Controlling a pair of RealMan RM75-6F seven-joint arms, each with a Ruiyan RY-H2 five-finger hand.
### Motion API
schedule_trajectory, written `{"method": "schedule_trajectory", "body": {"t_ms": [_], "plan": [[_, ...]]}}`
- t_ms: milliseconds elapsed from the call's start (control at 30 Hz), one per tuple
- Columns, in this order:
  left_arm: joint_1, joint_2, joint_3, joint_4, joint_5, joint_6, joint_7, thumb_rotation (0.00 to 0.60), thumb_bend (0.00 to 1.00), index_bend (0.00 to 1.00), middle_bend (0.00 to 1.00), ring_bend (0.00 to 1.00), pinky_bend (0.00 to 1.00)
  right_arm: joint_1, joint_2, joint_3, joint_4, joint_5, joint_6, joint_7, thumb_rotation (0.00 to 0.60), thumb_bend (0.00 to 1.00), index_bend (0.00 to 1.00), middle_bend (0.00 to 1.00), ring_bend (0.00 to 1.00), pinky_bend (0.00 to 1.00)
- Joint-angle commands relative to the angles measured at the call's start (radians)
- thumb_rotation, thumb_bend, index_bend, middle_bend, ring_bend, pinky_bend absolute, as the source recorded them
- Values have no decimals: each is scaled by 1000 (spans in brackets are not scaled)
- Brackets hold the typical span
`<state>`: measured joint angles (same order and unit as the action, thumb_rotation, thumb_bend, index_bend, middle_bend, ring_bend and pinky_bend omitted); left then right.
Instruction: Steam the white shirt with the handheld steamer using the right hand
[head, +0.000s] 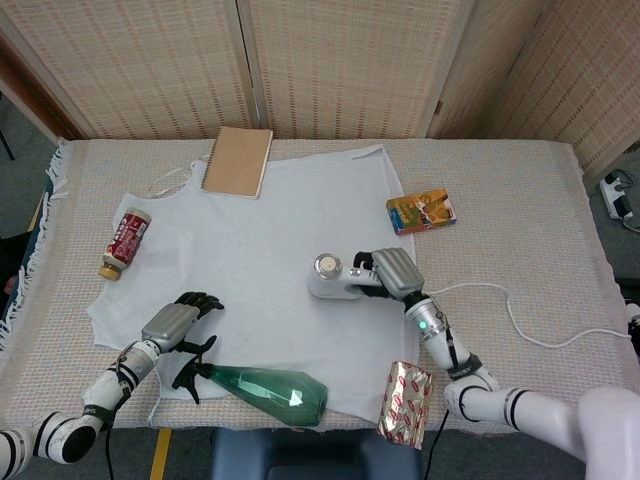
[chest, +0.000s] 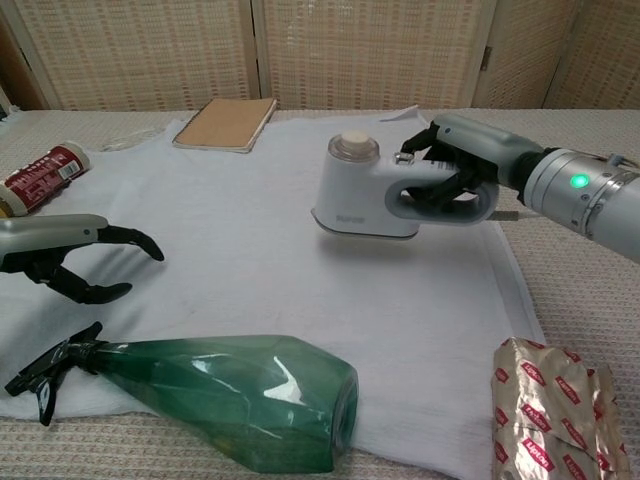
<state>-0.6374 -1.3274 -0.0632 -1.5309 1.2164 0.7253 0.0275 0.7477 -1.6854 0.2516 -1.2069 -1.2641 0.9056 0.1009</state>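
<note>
- Woven cloth covers the counter, and the white shirt lies spread flat across its middle.
- White too is the handheld steamer, which hangs just above the shirt's right-centre; the right hand has its fingers wrapped through the loop handle.
- Judged from this, the steaming pass is only starting. To do it well, keep the soleplate level and close to the fabric and sweep slowly toward the bare middle.
- The green spray bottle lies on the shirt's near hem and the brown notebook on its far edge, so the sweep should stop short of both.
- The left hand hovers over the shirt's left part, fingers spread and curved, holding nothing.
- Along the shirt's edges lie a red-labelled bottle, a colourful small box and a foil packet.
- No steam can be made out, the soleplate's underside is hidden, and whether it touches the cloth I cannot tell.
</note>
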Motion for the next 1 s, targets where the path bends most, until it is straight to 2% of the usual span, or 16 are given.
{"method": "schedule_trajectory", "body": {"t_ms": [33, 200, 533, 1000], "plan": [[-1, -10, 11, 5, -9, 10, 26, 385, 482, 150, 119, 17, 0, 31, -50, -4, 53, -11, -13, 0, 600, 974, 805, 790, 831, 981], [-8, -23, 28, 6, -29, 4, 67, 388, 481, 110, 75, 0, 0, 57, -100, -7, 105, -26, -20, 5, 600, 975, 808, 790, 832, 981], [-16, -52, 44, 10, -59, 18, 131, 391, 479, 109, 56, 0, 0, 73, -143, -25, 195, -33, -31, -21, 600, 975, 808, 791, 832, 981], [-2, -37, 54, -19, -44, 66, 143, 386, 479, 110, 55, 0, 0, 26, -97, -35, 323, 7, -37, -58, 600, 975, 807, 790, 832, 981]]}}
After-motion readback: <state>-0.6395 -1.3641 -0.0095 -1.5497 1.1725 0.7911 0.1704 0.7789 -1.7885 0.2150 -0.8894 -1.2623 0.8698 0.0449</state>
